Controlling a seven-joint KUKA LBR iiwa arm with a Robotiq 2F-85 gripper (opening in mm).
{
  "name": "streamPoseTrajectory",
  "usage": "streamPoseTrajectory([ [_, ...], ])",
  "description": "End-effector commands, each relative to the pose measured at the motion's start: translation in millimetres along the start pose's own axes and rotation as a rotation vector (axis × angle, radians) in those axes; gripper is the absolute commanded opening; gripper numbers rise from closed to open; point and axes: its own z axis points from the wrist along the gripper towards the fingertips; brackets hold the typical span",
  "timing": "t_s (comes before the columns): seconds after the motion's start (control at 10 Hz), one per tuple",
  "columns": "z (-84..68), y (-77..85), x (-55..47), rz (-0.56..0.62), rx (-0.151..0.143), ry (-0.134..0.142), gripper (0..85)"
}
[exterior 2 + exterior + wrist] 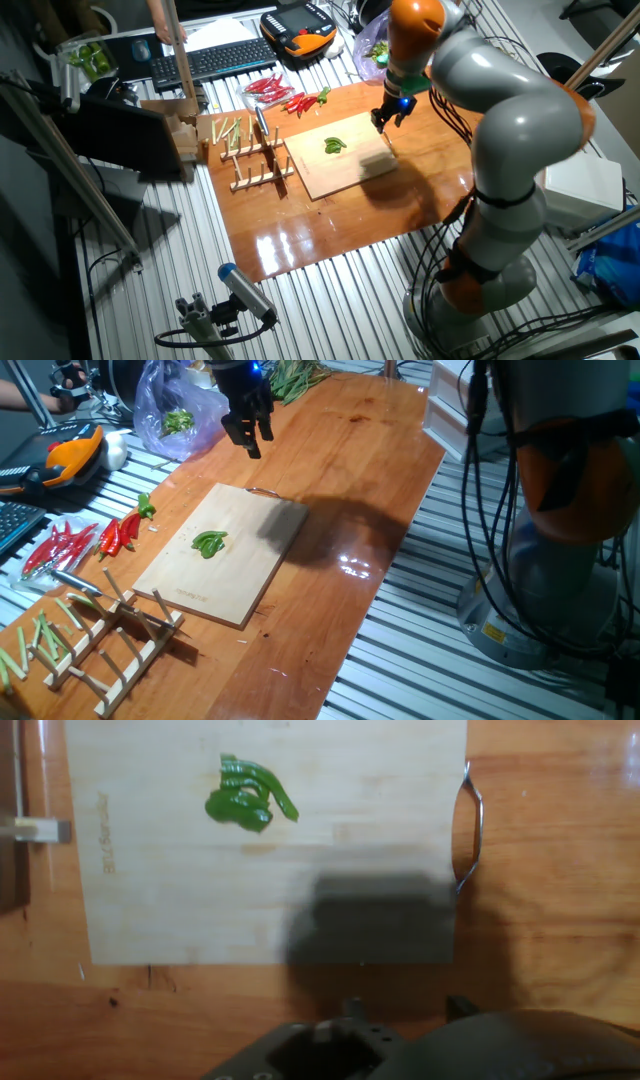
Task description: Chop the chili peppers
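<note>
A small curled glossy green chili pepper (pixel 209 543) lies cut into slices on a pale wooden cutting board (pixel 245 575). It also shows in the other fixed view (pixel 335 145) and, in the hand view, at the board's upper left (pixel 245 800). My gripper (pixel 250 445) hangs in the air above the table beyond the board's far edge, well apart from the chili. It shows beside the board in the other fixed view (pixel 383 122). In the hand view only its two finger stubs (pixel 352 1009) show at the bottom, standing apart, with nothing between them.
Red chilies with green stems (pixel 118 532) lie left of the board. A wooden rack (pixel 110 635) with pale green stalks (pixel 30 640) stands at the front left, with a metal blade (pixel 75 582) beside it. A plastic bag (pixel 175 410) of greens lies at the back. The board has a metal handle (pixel 470 825).
</note>
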Motion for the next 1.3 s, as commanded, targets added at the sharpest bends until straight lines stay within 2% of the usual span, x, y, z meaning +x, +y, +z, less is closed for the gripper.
streamPoseTrajectory([
  [0.0, -0.4, -0.1, 0.1, 0.002, 0.000, 0.000, 0.0],
  [0.8, -0.5, -0.3, 0.2, 0.025, -0.004, -0.006, 0.0],
  [0.9, -0.5, -0.3, 0.2, 0.040, 0.000, -0.065, 0.0],
  [1.0, -0.5, -0.3, 0.2, 0.103, -0.007, -0.177, 0.0],
  [1.1, -0.5, -0.3, 0.2, 0.115, 0.057, -0.178, 0.0],
  [1.2, -0.5, -0.3, 0.2, 0.103, 0.045, -0.162, 0.0],
])
